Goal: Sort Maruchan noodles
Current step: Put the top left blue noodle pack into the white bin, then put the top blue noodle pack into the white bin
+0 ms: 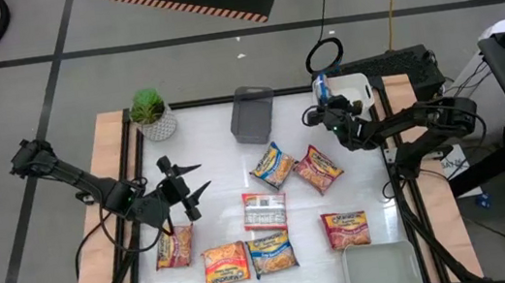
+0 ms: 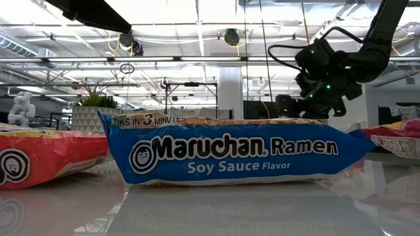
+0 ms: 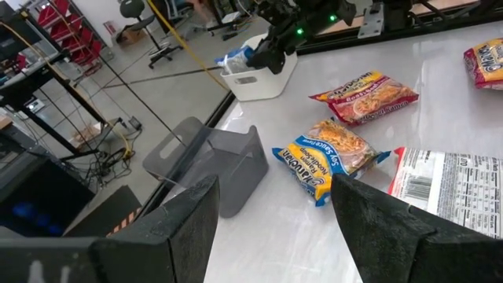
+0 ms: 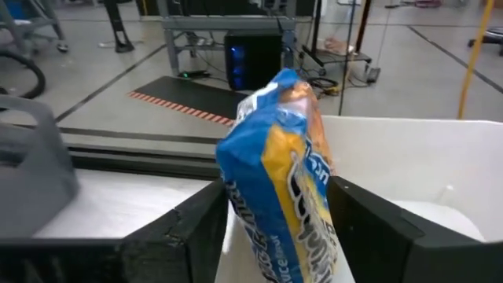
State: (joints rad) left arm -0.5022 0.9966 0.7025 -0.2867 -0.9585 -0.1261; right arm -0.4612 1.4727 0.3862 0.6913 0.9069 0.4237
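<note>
Blue-and-yellow noodle packet stands between the right gripper's parting jaws over the white tray, and could tip outside it; left gripper hovers open, empty

blue-and-yellow packet — upright | between end effector fingers | over white tray
</note>
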